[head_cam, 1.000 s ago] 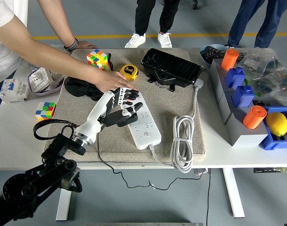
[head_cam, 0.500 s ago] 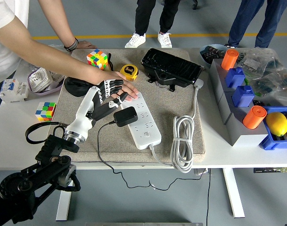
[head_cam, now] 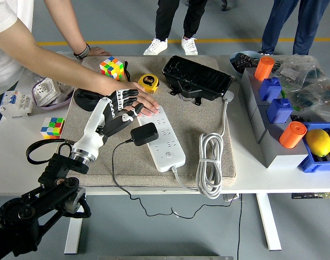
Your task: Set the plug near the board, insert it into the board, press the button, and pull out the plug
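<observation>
The white power board (head_cam: pixel 166 142) lies on the beige mat (head_cam: pixel 202 116). The black plug (head_cam: pixel 144 134) rests tilted on the board's left edge, and its thin black cord (head_cam: pixel 115 173) runs down off the table front. Whether its prongs sit in a socket cannot be told. My left hand (head_cam: pixel 123 108) hovers just left of the plug and clear of it, fingers spread and empty. A person's hand (head_cam: pixel 144 101) presses flat on the board's far end, right beside my fingers. My right arm does not show.
The board's white cable (head_cam: pixel 210 162) lies coiled on the mat's right part. Behind are a black case (head_cam: pixel 197 77), a yellow tape measure (head_cam: pixel 149 82) and a Rubik's cube (head_cam: pixel 111 67). A second cube (head_cam: pixel 52 127) sits left. Grey bins with orange cylinders (head_cam: pixel 292 134) stand right.
My left hand let go of the plug and drew back up and to the left, opening its fingers. The plug stays on the board's left edge. The person's hand stays on the board.
</observation>
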Controlling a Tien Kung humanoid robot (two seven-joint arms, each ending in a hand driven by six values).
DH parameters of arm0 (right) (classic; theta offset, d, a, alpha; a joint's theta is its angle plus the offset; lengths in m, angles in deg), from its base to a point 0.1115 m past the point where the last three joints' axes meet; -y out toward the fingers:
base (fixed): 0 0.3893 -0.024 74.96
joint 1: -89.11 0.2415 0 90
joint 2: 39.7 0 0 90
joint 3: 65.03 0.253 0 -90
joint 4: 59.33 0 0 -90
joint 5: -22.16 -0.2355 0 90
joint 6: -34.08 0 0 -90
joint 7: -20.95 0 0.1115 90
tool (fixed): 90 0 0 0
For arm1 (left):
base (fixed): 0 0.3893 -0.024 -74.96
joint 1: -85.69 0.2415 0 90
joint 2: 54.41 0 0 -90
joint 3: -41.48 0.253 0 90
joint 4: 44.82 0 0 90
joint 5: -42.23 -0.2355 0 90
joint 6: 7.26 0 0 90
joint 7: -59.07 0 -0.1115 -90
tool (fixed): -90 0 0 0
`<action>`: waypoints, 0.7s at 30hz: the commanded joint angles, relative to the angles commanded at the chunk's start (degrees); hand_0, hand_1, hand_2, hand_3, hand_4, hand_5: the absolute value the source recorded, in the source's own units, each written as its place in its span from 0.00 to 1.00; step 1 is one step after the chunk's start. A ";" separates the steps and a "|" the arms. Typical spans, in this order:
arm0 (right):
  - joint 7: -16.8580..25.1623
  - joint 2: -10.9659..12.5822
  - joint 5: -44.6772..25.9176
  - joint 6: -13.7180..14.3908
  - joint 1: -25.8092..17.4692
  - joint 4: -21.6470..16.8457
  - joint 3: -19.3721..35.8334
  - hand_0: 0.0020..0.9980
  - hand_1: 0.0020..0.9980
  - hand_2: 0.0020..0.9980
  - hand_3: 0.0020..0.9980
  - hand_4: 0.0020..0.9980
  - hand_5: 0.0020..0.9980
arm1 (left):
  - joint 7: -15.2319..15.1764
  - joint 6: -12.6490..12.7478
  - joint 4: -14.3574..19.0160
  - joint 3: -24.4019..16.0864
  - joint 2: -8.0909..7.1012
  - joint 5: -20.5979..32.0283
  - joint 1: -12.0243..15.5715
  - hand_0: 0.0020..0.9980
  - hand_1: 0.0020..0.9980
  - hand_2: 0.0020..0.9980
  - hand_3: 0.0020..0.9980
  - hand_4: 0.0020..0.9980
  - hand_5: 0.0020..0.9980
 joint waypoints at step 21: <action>0.04 0.17 0.35 0.01 -0.38 -0.19 0.05 0.60 0.61 0.56 0.55 0.76 0.24 | 6.72 -1.38 5.07 -0.59 -1.55 -11.37 0.36 0.26 0.33 0.52 0.65 0.84 0.30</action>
